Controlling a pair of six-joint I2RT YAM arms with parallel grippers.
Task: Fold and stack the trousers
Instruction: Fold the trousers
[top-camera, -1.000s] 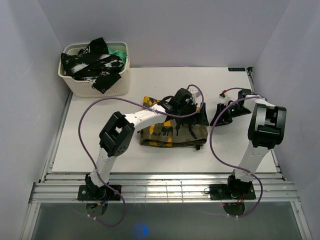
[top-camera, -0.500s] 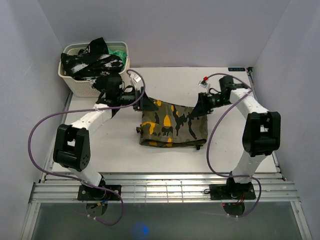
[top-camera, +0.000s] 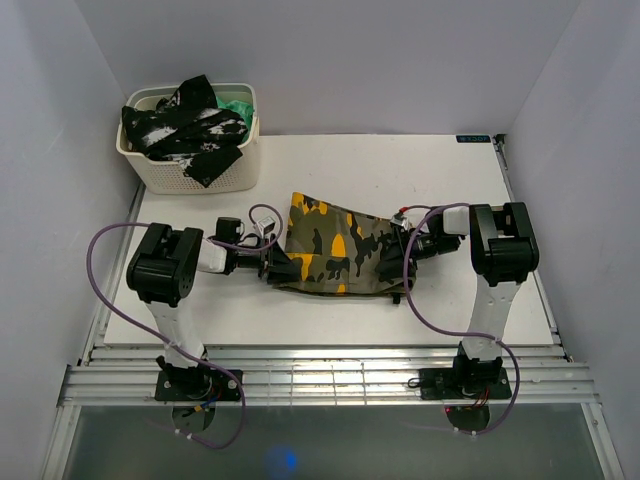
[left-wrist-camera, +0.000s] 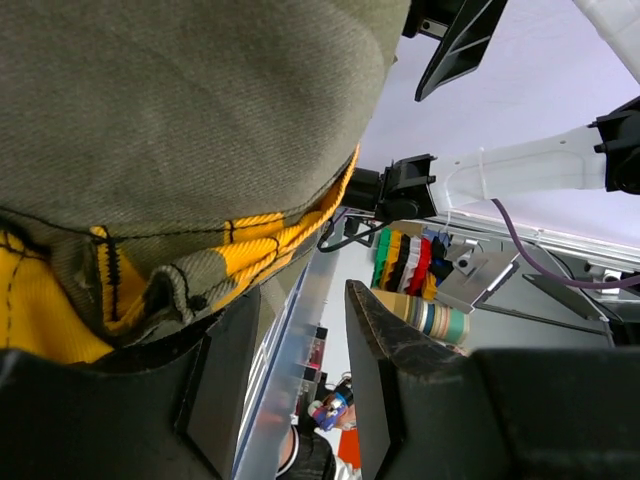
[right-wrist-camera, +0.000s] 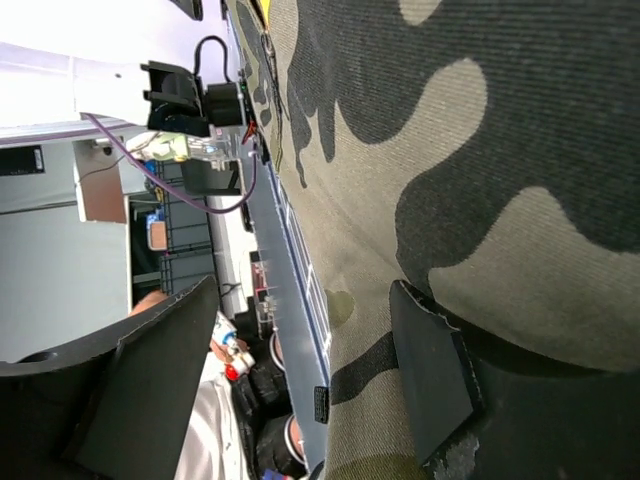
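Note:
The trousers, camouflage in olive, black and orange, lie folded in the middle of the white table. My left gripper lies low at their left edge. In the left wrist view the trousers' orange hem hangs over the left finger, and the left gripper is open with no cloth in the gap. My right gripper lies at their right edge. The right wrist view shows the right gripper open wide, one finger lying against the trousers.
A cream basket at the table's back left holds a black-and-white garment and a green cloth. Purple cables loop from both arms. A slatted metal rail runs along the near edge.
Both arms have moved from the trousers' far corners to their left and right edges, the left one dropping to table level. The left jaws have narrowed. The cloth's far edge now lies spread back-left.

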